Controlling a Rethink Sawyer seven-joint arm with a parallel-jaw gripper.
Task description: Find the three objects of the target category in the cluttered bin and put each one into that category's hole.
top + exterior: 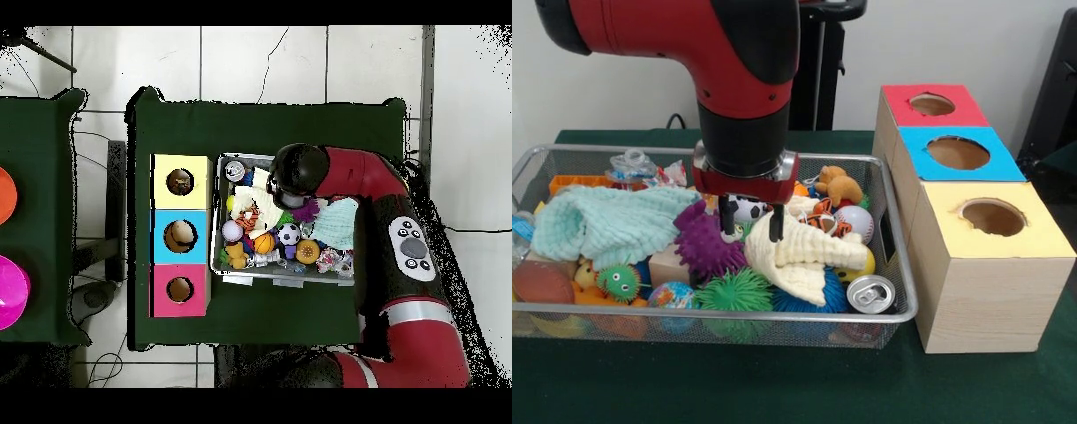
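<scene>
We see a cream ribbed cloth [799, 252] draped over the toys in the right half of the wire mesh bin [900, 291], and the gripper [752, 231] is down over its upper left corner: two dark fingers [726, 221] hang below the red wrist, one at the cloth's edge and the other hovering over the fabric, and the jaws are fully open, not pinching the cloth. The task does not name the target category, so we only take it from this reach that cloths may be what is sought; a second, mint-green knitted cloth [605, 223] lies across the left side of the bin. Just beside the gripper sits a purple spiky ball [702, 243], with a green spiky ball [734, 291] in front of it and a small soccer ball [749, 209] behind. Further right lie a baseball [854, 223], a tiger toy [823, 217], a brown plush animal [840, 185] and an upright drink can [870, 293] in the near corner. To the right of the bin stand three wooden boxes, each with a round hole: yellow-topped box [993, 221] nearest, blue-topped box [958, 153] in the middle, red-topped box [931, 104] farthest. The step in hand looks like the pick; next the arm needs a grip and then a straight lift that frees the cloth without dragging neighbouring toys along, then a carry over to the proper hole.
</scene>
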